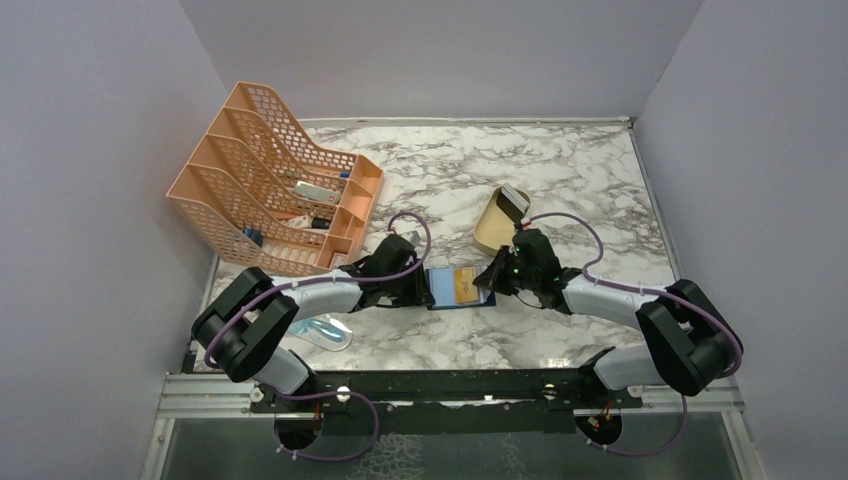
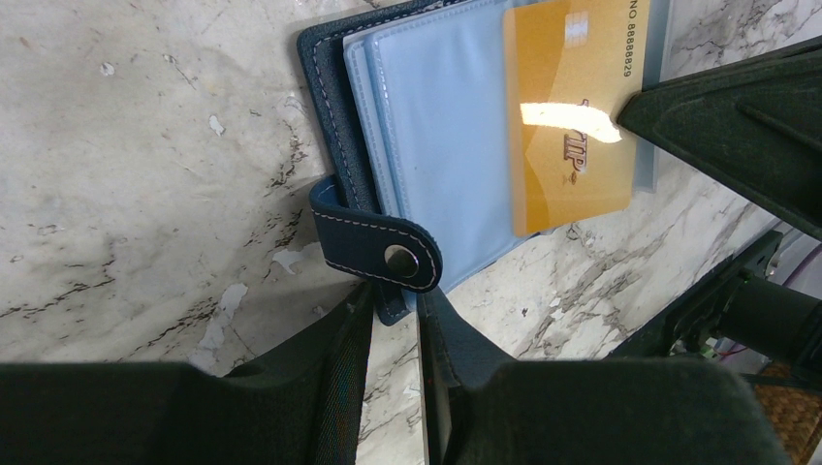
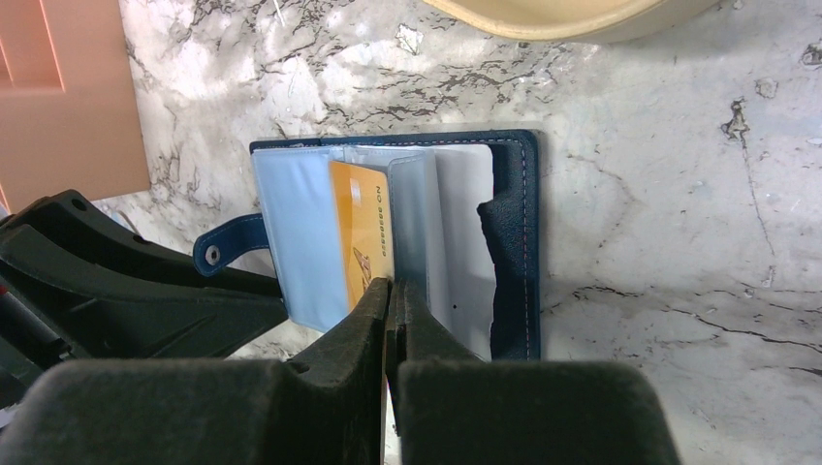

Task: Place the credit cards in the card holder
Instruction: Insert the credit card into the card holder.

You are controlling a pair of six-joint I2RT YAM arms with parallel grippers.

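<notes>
On the table [image 1: 560,180] between your arms, you have the holder [image 1: 441,289] lying open, left gripper [image 2: 397,325] pinching its cover edge by the snap strap [image 2: 373,242], right gripper [image 3: 393,291] pressed together on the gold card [image 3: 361,218], partly inside a clear sleeve [image 2: 446,145].

Cropped, covered, too small

Where the yellow-gold card [image 3: 361,223] meets the closed jaws of the right gripper [image 3: 395,287] at 6 o'clock, pinch or mere touch cannot be told. The tan tray [image 3: 562,15] is cropped at 12 o'clock. Items in the orange file rack [image 1: 270,190] are too small to name.
</notes>
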